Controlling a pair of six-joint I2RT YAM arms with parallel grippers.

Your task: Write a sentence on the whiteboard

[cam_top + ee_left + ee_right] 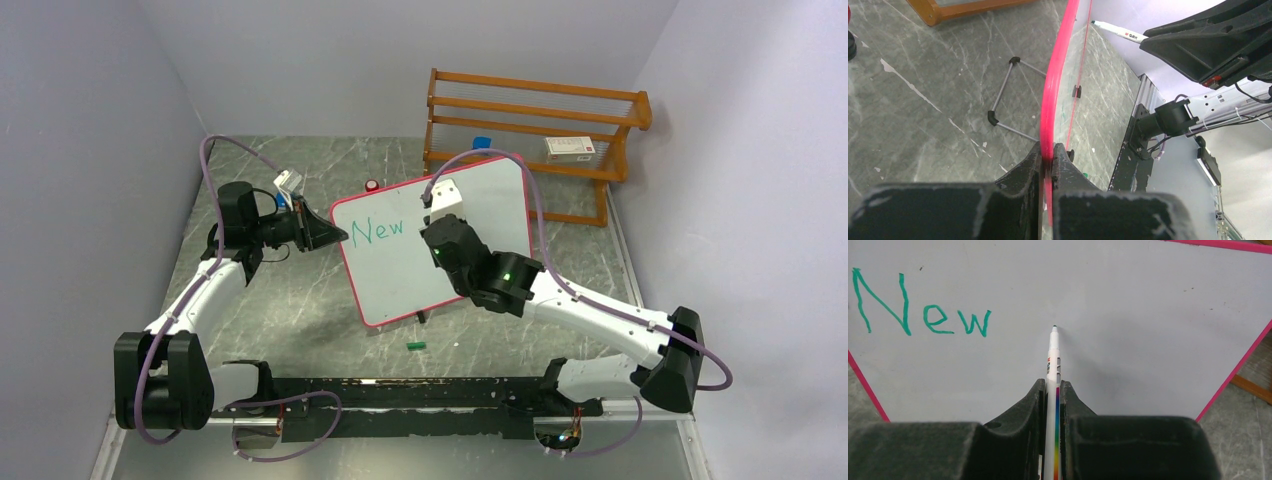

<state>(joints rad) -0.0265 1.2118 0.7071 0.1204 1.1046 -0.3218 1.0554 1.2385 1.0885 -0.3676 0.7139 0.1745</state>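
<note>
- whiteboard (395,280) — white face, thin pink-red rim
- sentence (938,320) — green letters
- marker (1053,347) — white barrel, rainbow stripe down its side
- table (300,310) — grey marble pattern, pale veins
- rack (540,88) — orange-brown wood

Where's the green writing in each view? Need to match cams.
Top external: green writing on the left half of the whiteboard.
Left wrist: not readable; the board is seen edge-on, clamped in the left jaws.
Right wrist: upper left, left of the marker tip.
Shared landmark: the board's pink rim.
</note>
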